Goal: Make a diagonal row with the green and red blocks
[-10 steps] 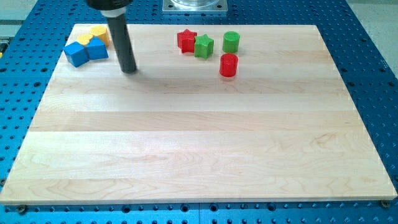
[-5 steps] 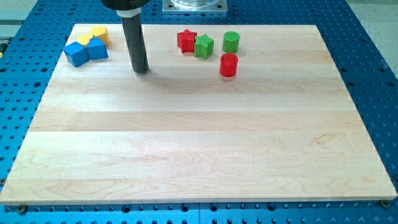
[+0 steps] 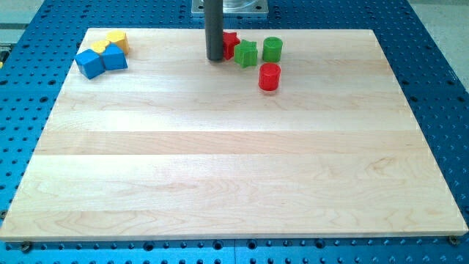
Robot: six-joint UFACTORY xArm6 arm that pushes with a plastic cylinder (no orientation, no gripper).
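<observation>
Where my tip (image 3: 215, 58) meets the table (image 3: 220, 169), you see it against the red star block's (image 3: 231, 42) left side.
You get no pincer to judge, only a rod; rightward sit the green star block (image 3: 246, 53), green cylinder (image 3: 272, 49) and red cylinder (image 3: 269, 76); blue blocks (image 3: 101, 61) and yellow blocks (image 3: 113, 40) lie far left.

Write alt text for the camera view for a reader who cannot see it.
My tip stands at the view's top of a wooden board, right against the left side of the red star, partly hiding it. To the right sit the green star, green cylinder and red cylinder; two blue blocks and yellow blocks cluster at top left.
</observation>
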